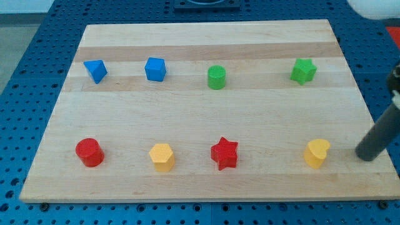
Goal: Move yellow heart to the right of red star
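Observation:
The yellow heart lies near the view's bottom right of the wooden board. The red star lies in the same row, well to the heart's left. My tip is the lower end of a dark rod that comes in from the view's right edge. It stands to the right of the yellow heart, with a gap between them, close to the board's right edge.
A red cylinder and a yellow hexagon lie in the bottom row. Across the top lie a blue block, a blue cube, a green cylinder and a green star.

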You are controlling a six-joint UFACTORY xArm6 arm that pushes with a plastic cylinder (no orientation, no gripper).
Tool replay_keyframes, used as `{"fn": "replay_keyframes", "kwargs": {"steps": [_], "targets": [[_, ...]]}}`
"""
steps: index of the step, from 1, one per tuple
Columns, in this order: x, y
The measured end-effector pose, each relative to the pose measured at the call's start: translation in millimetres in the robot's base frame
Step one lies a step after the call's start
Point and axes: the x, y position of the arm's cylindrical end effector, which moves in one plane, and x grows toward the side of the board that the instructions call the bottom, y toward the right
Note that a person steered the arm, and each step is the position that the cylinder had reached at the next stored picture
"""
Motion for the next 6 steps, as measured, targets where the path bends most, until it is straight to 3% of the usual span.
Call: {"fn": "replay_keyframes", "kwargs": {"steps": [6], "targets": [[3.7,-172.1]]}}
